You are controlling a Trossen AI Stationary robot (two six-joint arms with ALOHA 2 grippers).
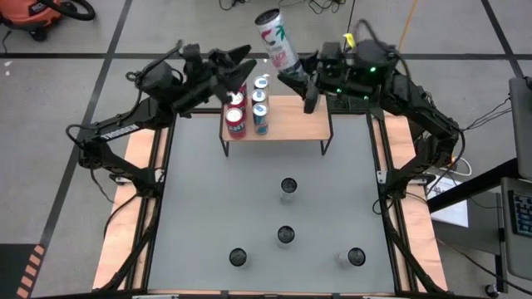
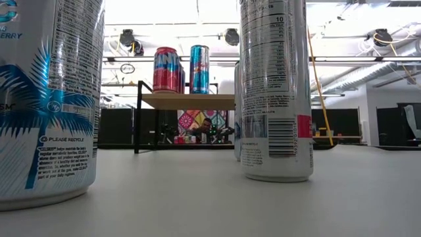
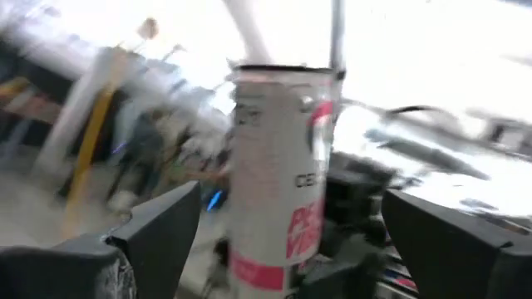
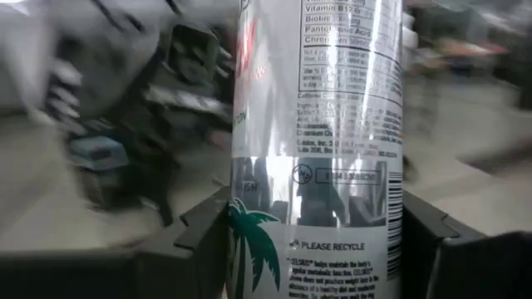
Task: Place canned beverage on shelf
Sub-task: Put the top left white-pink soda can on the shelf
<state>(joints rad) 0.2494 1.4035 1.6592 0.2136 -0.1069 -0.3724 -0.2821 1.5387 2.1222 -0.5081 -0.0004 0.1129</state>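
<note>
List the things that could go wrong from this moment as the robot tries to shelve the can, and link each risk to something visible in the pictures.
1. The right gripper holds the white can by its lower end, tilted, so the can could slip or set down crooked and topple.
2. Six cans already crowd the left end of the shelf; a low swing could knock them.
3. The left gripper, jaws open, hovers close by, so the arms could collide.

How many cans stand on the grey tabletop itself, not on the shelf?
4: middle can; second can just beyond it from the shelf; left can and right can farthest from the shelf. The shelf may hide more.
</note>
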